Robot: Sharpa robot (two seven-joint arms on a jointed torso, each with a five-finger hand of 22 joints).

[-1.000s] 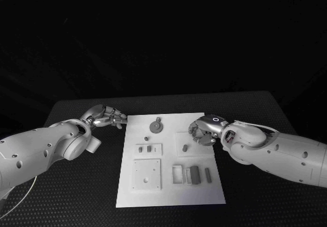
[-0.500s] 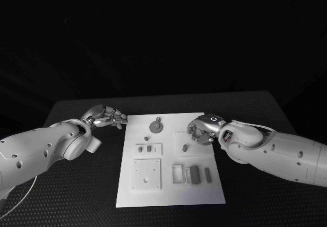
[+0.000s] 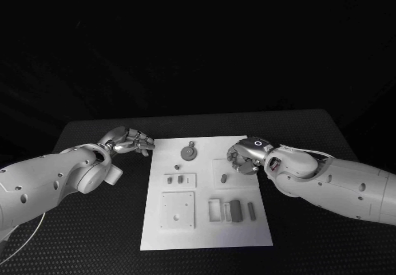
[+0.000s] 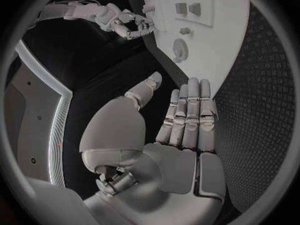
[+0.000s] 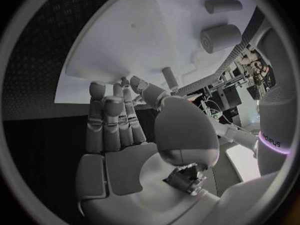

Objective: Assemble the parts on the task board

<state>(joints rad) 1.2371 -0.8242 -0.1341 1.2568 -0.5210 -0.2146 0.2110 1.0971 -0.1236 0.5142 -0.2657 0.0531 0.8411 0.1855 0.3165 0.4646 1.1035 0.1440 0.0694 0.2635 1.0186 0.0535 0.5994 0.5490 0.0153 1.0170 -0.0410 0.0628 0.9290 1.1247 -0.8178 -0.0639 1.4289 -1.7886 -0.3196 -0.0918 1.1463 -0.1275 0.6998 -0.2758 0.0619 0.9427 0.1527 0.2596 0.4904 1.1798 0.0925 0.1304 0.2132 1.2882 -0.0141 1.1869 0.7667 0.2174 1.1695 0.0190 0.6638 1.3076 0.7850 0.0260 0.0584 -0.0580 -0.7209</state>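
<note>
One black table [image 3: 82, 229] carries one white task board [image 3: 206, 229] at frame centre. Two hands: the left hand [image 3: 128, 141], at the board's upper-left corner, is empty with fingers extended side by side; the right hand [image 3: 246, 156], over the board's upper-right edge, is empty with fingers loosely apart. One round part [image 3: 189, 153] lies at upper centre; a thick cylinder and a thin rod lie lower right.

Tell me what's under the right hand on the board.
The right hand hovers over the white board's right edge. Beside it a small grey peg stands on a square plate. Whatever lies directly beneath the palm is covered; the fingers seem to hold nothing.
</note>
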